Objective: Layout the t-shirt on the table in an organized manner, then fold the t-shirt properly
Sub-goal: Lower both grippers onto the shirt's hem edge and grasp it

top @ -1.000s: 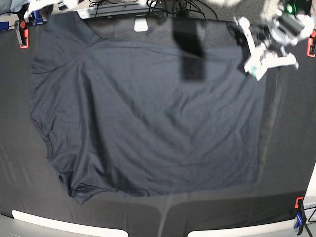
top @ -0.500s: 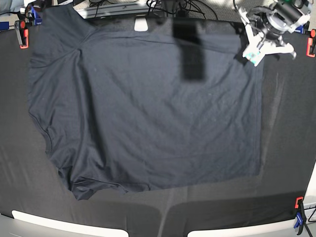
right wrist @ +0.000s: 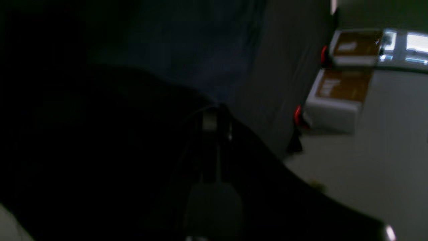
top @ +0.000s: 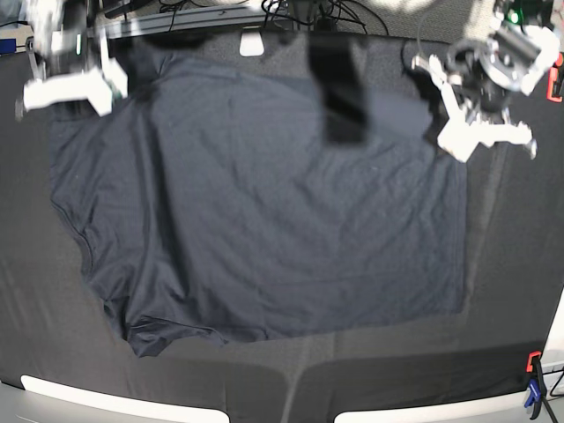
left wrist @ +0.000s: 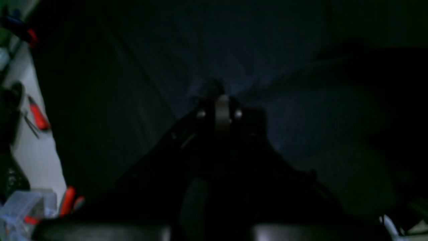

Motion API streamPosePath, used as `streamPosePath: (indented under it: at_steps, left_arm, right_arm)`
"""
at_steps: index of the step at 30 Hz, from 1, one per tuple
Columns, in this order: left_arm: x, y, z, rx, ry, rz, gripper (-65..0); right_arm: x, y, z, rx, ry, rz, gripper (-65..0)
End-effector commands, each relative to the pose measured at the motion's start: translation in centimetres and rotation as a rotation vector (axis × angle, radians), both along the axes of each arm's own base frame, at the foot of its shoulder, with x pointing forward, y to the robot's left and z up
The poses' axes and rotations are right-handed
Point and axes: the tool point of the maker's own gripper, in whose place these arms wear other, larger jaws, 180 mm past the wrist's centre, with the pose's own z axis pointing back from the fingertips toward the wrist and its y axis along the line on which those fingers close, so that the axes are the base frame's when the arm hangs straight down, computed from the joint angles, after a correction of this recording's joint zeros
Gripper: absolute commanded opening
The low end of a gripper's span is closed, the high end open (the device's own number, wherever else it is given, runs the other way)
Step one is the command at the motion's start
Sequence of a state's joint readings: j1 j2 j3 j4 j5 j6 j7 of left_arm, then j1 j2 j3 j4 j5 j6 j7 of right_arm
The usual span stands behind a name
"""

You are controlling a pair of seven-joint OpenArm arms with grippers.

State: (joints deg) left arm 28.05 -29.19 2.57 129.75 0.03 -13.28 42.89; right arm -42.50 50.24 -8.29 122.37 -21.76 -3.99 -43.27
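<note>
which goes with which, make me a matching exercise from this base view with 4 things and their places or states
Things:
1. t-shirt
2. left gripper
3. right gripper
4. blue and red clamp

Places or states:
A. at the table's near right corner
B. shut at the shirt's far left corner
C. spread over the middle of the black cloth
D. shut at the shirt's far right corner

Pairs: 1-C, 2-D, 3-B, 4-A

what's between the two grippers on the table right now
In the base view, the t-shirt spans the stretch between the right gripper and the left gripper, lying spread on the table.
</note>
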Motion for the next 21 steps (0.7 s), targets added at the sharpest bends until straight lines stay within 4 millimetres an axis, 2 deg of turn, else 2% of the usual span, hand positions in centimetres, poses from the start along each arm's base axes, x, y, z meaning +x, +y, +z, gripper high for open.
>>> streamPosePath:
  at_steps: [1,5,10,14,17,21]
  left_arm:
    - [0.8,0.2,1.4,-0.004,-0.058,0.013,-65.0]
    - [2.3,1.2,1.6,-0.017,-0.1,0.07,-65.0]
    - [3.6,2.7,-1.3,-0.017,-0.054,0.117,-65.0]
    - [4.8,3.1,-2.8,-0.041,-0.043,0.151,-65.0]
    - [6.0,2.6,-2.3,-0.083,-0.089,0.152,-65.0]
    - [7.1,2.3,-2.2,-0.114,-0.127,0.154,-65.0]
  right_arm:
    - [1.5,0.3,1.2,0.008,-0.046,0.021,-65.0]
    - [5.0,0.6,2.9,0.05,-0.124,0.02,-65.0]
    - [8.4,0.6,4.5,0.092,-0.193,0.013,-65.0]
    - [10.5,1.3,4.5,0.183,-0.219,0.003,-65.0]
    - [12.0,2.1,3.6,0.267,-0.21,0.005,-65.0]
    - [14.0,2.0,2.6,0.331,-0.217,-0.035,-65.0]
